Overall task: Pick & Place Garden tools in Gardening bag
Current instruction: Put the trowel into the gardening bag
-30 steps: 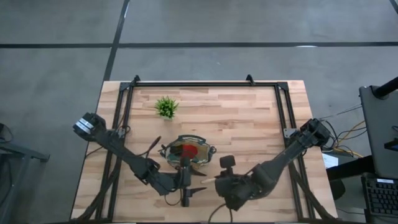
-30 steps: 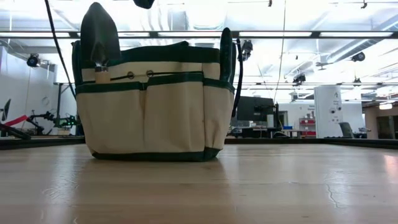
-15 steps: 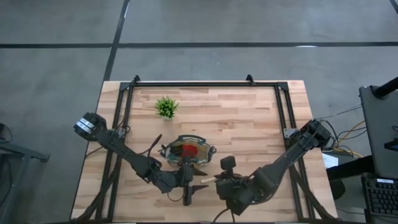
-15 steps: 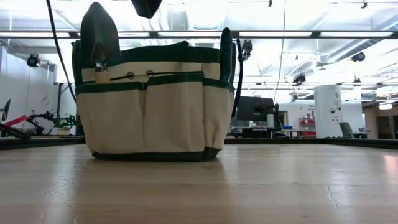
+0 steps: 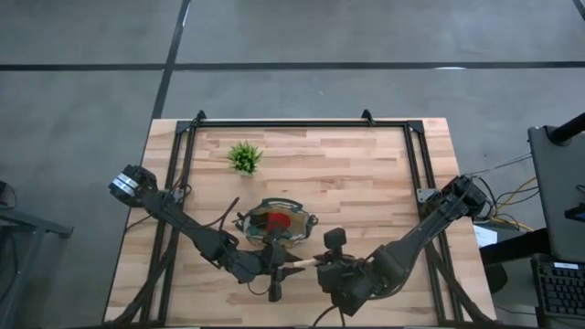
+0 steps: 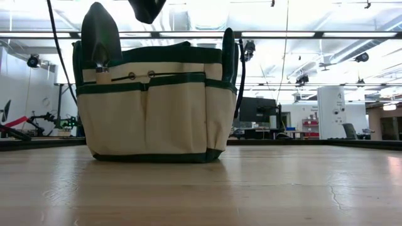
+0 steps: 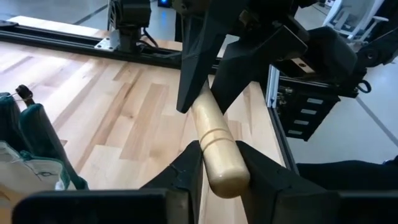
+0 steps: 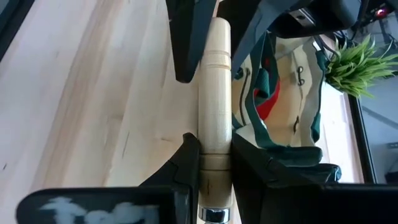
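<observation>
A garden tool with a pale wooden handle [image 5: 303, 263] hangs between my two grippers near the table's front edge; its head is hidden behind my right gripper. My left gripper [image 7: 219, 157] is shut on the handle's free end. My right gripper [image 8: 216, 149] is shut on the handle farther along, by the metal collar [image 8: 214, 215]. The gardening bag [image 5: 277, 222] stands upright on its base just beyond them. It holds a red-headed piece [image 5: 280, 222], and a trowel blade [image 6: 99, 34] sticks up from a pocket. My left gripper pinches the handle's rounded free end [image 7: 225, 177] between its two fingers [image 7: 188, 169], which lie across the handle. It comes level from the table's left. The tool is clear of the table. My right gripper pinches the wooden handle near its metal collar [image 8: 215, 163] between its two fingers [image 8: 190, 157]. It comes from the table's right, fingers across the handle. The handle runs roughly level away from it toward the left gripper, clear of the table.
A small spiky green plant [image 5: 244, 157] stands at the far left of the table. A black metal frame [image 5: 302, 122] runs along the table's far and side edges. Bare wood lies to the right of the bag [image 5: 375, 192].
The wooden handle has shifted a little toward the far edge, and its free end now sits at my left gripper. In the low view a dark part of an arm has come down into the top of the picture above the bag.
</observation>
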You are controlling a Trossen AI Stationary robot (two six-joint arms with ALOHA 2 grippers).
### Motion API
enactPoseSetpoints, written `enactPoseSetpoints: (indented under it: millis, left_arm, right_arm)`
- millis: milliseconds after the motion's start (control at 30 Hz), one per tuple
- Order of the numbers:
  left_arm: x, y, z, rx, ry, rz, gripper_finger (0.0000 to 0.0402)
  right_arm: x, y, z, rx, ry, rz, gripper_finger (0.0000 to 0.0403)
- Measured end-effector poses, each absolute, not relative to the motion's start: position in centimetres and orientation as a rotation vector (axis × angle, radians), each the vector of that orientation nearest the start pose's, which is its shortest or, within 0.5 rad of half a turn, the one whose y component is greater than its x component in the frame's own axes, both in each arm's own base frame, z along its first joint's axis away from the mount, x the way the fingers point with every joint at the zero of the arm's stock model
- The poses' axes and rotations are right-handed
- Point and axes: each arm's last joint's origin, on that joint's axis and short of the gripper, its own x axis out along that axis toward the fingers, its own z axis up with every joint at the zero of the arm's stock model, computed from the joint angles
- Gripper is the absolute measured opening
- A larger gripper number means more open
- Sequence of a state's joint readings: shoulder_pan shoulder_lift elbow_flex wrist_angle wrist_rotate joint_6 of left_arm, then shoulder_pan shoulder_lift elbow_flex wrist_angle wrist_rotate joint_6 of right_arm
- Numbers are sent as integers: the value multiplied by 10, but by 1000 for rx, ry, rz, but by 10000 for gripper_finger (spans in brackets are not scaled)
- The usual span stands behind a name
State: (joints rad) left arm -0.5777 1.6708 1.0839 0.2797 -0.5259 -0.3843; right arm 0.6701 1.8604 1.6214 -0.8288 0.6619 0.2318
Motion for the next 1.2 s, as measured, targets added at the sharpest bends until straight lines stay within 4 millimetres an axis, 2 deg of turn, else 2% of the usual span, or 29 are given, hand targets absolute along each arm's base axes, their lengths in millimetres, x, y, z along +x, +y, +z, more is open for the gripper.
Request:
enactPoseSetpoints:
  millis: [300, 600, 933, 1200]
  left_arm:
    - [320, -191, 254, -238, 252, -13, 108]
    - [321, -191, 255, -246, 242, -10, 110]
    - [321, -189, 253, -239, 243, 11, 74]
    - [321, -188, 252, -214, 241, 27, 73]
  right_arm:
    - [318, 229, 278, -445, 822, -84, 57]
    - [318, 229, 277, -445, 823, -84, 59]
    - [318, 229, 277, -439, 830, -91, 60]
    - [317, 228, 276, -455, 836, -86, 71]
